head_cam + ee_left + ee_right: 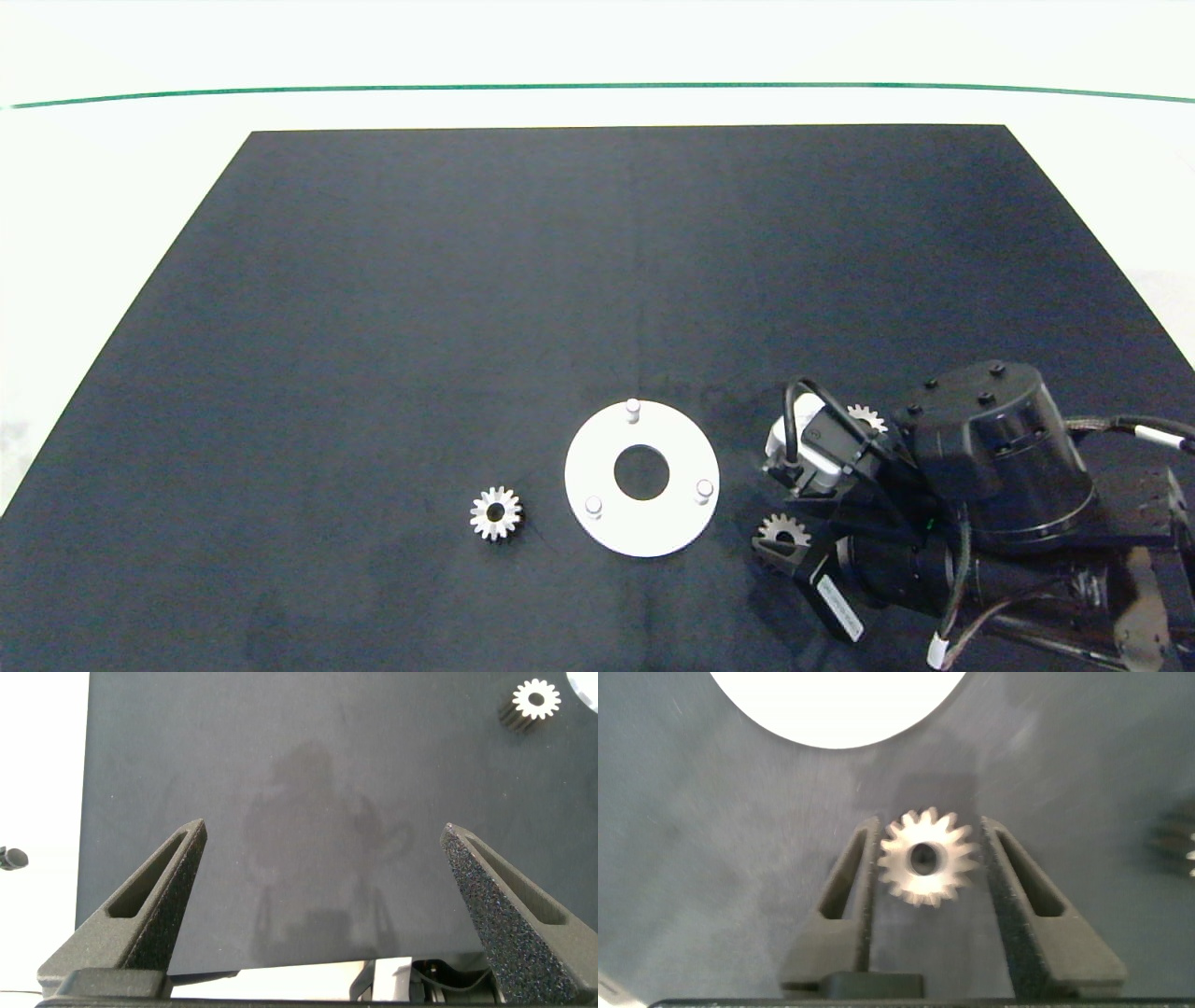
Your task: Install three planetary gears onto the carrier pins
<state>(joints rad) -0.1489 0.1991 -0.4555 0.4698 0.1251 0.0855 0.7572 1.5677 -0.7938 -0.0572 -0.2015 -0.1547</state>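
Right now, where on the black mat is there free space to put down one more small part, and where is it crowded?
The far half of the black mat is bare, and so is the near-left part, left of the lone gear. It is crowded to the right of the white disc, where the right gripper closes around a gear and another gear lies beside the arm.

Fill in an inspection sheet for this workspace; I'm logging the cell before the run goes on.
Surface: dark mat on a white table.
Job's things: white disc, three pins bare; gears at and.
Clutter: nothing seen.
Grippers: right end effector straddles one gear, fingers close beside its teeth; left end effector open over bare mat.
Cables: black cable on the right arm.
Surroundings: green line beyond the table.
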